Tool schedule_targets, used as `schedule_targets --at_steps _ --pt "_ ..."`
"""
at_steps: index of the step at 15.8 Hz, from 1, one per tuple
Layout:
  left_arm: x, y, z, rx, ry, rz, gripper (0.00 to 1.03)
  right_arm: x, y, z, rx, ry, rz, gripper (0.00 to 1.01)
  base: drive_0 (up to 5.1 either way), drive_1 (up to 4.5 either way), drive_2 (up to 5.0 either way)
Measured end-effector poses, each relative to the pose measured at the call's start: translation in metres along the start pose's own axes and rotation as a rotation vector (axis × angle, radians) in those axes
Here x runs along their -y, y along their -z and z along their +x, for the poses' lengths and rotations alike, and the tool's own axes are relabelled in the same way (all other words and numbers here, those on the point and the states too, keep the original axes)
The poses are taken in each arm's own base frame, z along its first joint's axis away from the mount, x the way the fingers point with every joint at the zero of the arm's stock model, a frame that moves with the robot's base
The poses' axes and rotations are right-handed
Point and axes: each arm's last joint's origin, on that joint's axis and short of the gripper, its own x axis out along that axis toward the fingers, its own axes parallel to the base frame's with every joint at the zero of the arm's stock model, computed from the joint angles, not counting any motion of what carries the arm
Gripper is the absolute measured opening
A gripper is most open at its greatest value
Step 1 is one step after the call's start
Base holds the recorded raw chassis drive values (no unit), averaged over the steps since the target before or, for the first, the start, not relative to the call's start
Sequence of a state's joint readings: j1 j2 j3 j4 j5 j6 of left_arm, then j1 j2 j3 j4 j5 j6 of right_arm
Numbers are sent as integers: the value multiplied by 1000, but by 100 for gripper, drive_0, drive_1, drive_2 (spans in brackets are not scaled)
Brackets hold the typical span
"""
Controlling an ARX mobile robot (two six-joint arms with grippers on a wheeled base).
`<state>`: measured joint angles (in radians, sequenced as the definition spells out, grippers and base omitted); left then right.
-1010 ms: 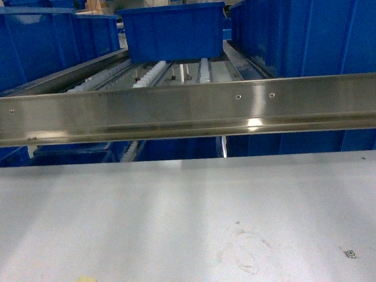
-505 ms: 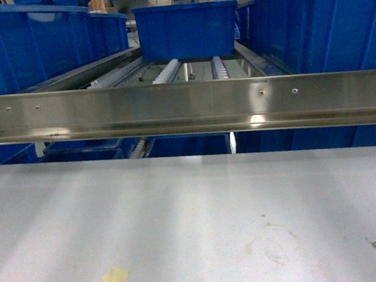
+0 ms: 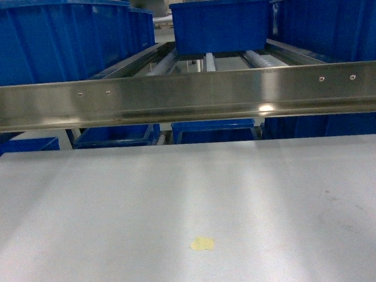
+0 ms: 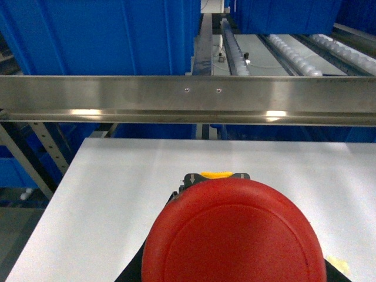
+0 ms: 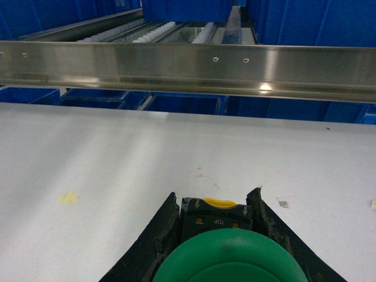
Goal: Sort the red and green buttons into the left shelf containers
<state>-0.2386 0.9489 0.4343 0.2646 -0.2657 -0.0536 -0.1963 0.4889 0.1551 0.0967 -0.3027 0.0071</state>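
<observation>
In the left wrist view the red button (image 4: 235, 235) fills the lower middle, its mushroom cap facing the camera and its dark base with a yellow tab poking out above. My left gripper (image 4: 216, 187) is shut on it, its fingers almost wholly hidden behind the cap. My right gripper (image 5: 214, 202) is shut on the green button (image 5: 229, 258), whose dark base sits between the black fingers (image 5: 155, 241). Both buttons hang over the white table. A left shelf container (image 3: 45, 41), large and blue, stands behind the steel rail. Neither gripper shows in the head view.
A steel rail (image 3: 184, 98) runs across the shelf front, above the far edge of the white table (image 3: 180, 195). Behind it lie roller lanes (image 3: 210, 62), a middle blue bin (image 3: 222, 24) and a right blue bin (image 3: 343, 19). A yellow speck (image 3: 202, 243) marks the table.
The head view has shifted leftward: shelf, bins and the yellow speck have slid to the right in the frame, and the table's left edge has come into view.
</observation>
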Motion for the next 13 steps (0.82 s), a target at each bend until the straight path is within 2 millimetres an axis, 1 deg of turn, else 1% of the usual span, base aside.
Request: schedule_targets --at_steps 13 --pt "0 0 0 1 -1 0 24 0 0 0 -4 0 1 30 -467 95 381"
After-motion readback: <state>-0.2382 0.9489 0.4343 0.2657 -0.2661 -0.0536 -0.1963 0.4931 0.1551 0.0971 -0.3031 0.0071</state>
